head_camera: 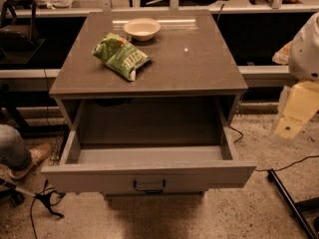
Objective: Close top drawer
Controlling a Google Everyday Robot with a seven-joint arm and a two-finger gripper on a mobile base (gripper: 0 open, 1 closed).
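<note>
The top drawer (149,176) is pulled far out of the grey cabinet (149,78). Its wide flat front faces me, with a small black handle (149,186) at the centre. Its grey box interior (149,153) holds nothing I can see. My gripper (294,116) is at the right edge of the view. It hangs beside the cabinet, higher than the open drawer and apart from it. The white arm housing (306,49) is above it.
A green chip bag (121,56) and a pale bowl (142,28) lie on the cabinet top. A person's leg and shoe (22,156) are on the floor at left. Cables (45,200) run at lower left, and a black stand leg (291,203) is at lower right.
</note>
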